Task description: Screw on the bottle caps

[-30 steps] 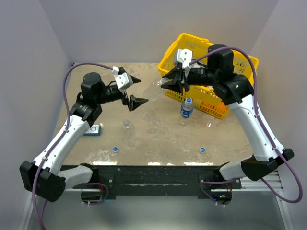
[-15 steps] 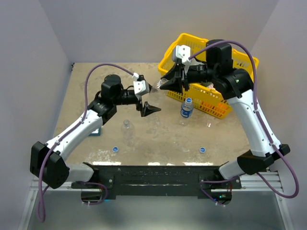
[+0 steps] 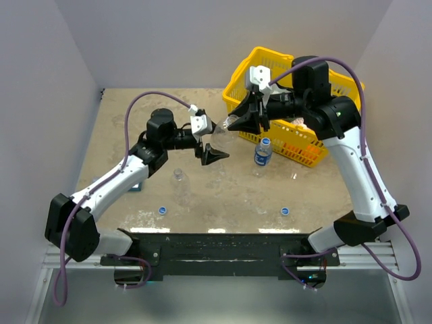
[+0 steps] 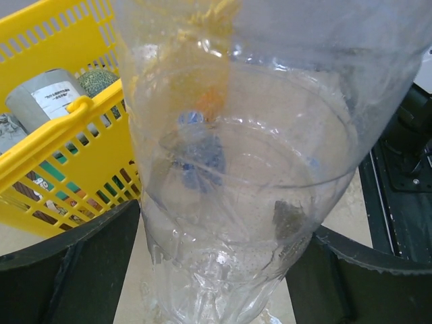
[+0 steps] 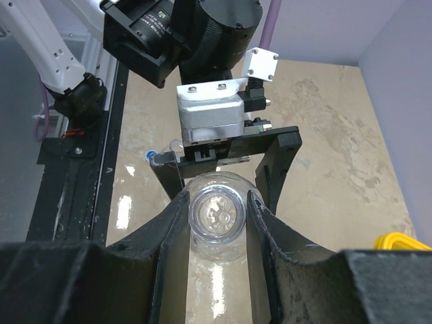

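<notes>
My right gripper [image 3: 237, 123] is shut on the neck of an unlabelled clear bottle [image 3: 224, 129] and holds it level above the table, base pointing left. In the right wrist view the open bottle mouth [image 5: 216, 216] sits between my right gripper's [image 5: 217, 202] fingers. My left gripper [image 3: 212, 141] is open, its fingers either side of the bottle's base. That bottle [image 4: 236, 169] fills the left wrist view, where the left gripper [image 4: 223, 263] straddles it. A blue-labelled bottle [image 3: 262, 152] and a second unlabelled bottle [image 3: 178, 177] stand on the table. Two blue caps [image 3: 163, 210] [image 3: 285, 211] lie near the front edge.
A yellow basket [image 3: 297, 147] holding cans and jars stands at the back right, and shows in the left wrist view [image 4: 74, 135]. A blue-and-white packet [image 3: 133, 184] lies at the left, partly under my left arm. Grey walls close in the table on three sides.
My left arm has swung right, bringing its open gripper around the base of the bottle held by the right gripper. The right gripper has barely moved.
</notes>
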Available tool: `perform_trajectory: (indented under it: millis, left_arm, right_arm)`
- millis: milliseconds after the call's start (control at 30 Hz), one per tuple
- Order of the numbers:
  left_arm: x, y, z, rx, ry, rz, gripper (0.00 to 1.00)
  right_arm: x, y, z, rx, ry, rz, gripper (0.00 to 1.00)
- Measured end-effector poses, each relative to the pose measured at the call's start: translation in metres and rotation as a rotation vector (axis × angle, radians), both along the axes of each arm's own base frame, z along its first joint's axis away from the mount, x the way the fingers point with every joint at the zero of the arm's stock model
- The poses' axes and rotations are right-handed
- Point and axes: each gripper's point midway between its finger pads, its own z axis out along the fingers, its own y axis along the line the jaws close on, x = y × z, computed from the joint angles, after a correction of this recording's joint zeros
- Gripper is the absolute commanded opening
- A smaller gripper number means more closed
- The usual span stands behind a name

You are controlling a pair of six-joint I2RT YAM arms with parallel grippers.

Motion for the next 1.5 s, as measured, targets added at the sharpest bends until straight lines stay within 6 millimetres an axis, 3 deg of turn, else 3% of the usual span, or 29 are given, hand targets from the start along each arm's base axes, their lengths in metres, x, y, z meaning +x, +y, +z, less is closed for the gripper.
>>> perform_trajectory:
  millis: [133,333,367,433,467,500,567,600,633,733,867,967,1100,1233,1333,1500]
  left_arm:
    - [-0.004,-0.007,-0.004,0.003,0.007,-0.020,0.87]
    - [-0.009,-0.016,-0.015,0.017,0.032,-0.052,0.71]
    - [-0.009,-0.016,-0.015,0.017,0.032,-0.053,0.65]
    - [-0.009,-0.016,-0.016,0.017,0.027,-0.054,0.64]
    - [-0.010,-0.016,-0.017,0.018,0.026,-0.055,0.58]
    - [-0.010,-0.016,-0.020,0.020,0.028,-0.056,0.54]
    - [-0.013,-0.017,-0.026,0.023,0.035,-0.059,0.44]
    - [-0.014,-0.017,-0.028,0.021,0.045,-0.061,0.43]
    - [-0.015,-0.017,-0.030,0.020,0.055,-0.057,0.43]
    - [-0.016,-0.014,-0.035,0.017,0.080,-0.044,0.29]
    - [-0.019,-0.011,-0.038,0.006,0.100,-0.028,0.00]
    - [-0.020,-0.010,-0.033,-0.016,0.098,-0.015,0.00]
    - [-0.018,-0.009,-0.021,-0.047,0.068,0.001,0.00]
    - [-0.018,-0.008,-0.014,-0.059,0.047,0.008,0.00]
    - [-0.018,-0.008,-0.014,-0.058,0.047,0.009,0.00]
    - [-0.019,-0.007,-0.016,-0.049,0.061,0.013,0.00]
  right_arm:
    - [-0.001,0.001,0.000,0.006,0.018,0.004,0.06]
    - [-0.002,0.002,-0.004,0.006,0.041,0.008,0.10]
    - [-0.001,0.002,-0.005,0.004,0.040,0.007,0.13]
    - [0.001,0.002,-0.008,0.000,0.037,0.001,0.21]
    - [0.002,0.002,-0.009,-0.002,0.036,-0.003,0.29]
    - [0.002,0.000,-0.012,-0.007,0.040,-0.011,0.45]
    - [0.003,-0.002,-0.018,-0.023,0.044,-0.028,0.61]
    - [0.004,-0.005,-0.020,-0.036,0.043,-0.046,0.63]
    - [0.006,-0.008,-0.023,-0.052,0.044,-0.069,0.65]
    - [0.010,-0.024,-0.028,-0.115,-0.022,-0.143,0.65]
    - [0.000,-0.070,-0.043,-0.243,-0.184,-0.235,0.56]
    - [-0.027,-0.111,-0.091,-0.405,-0.239,-0.231,0.52]
    - [-0.075,-0.153,-0.197,-0.655,-0.206,-0.072,0.49]
    - [-0.107,-0.184,-0.288,-0.861,-0.135,0.137,0.45]
    - [-0.123,-0.199,-0.329,-0.948,-0.097,0.265,0.45]
    - [-0.124,-0.203,-0.355,-0.990,-0.085,0.388,0.51]
